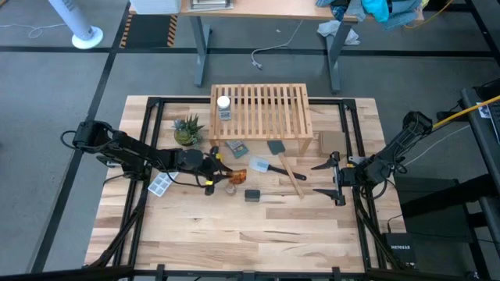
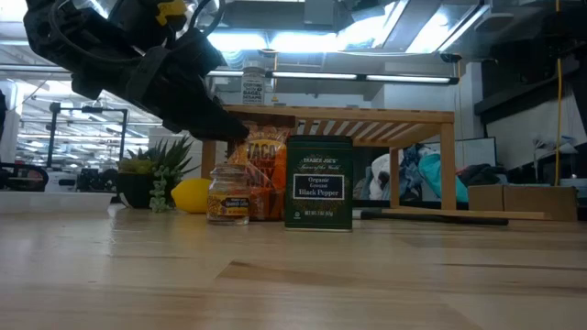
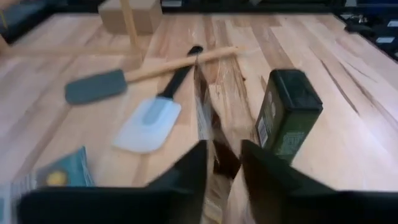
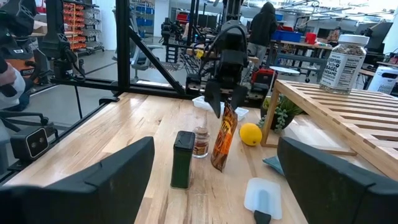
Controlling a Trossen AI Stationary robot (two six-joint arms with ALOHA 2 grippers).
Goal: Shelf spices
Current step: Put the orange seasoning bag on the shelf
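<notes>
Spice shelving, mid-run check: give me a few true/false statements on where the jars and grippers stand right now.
1. The white-capped jar stands on the shelf. True.
2. The left gripper is shut on the orange packet. True.
3. The black pepper tin is on the shelf. False: it stands on the tabletop.
4. The right gripper holds the small glass jar. False: it is open and empty, with the jar on the tabletop by the packet.
5. The lemon lies on the tabletop. True.

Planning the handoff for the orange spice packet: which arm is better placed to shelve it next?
Left. The left gripper is already shut on the orange packet; the right gripper waits open, apart, beside the spatulas, below the shelf.
</notes>
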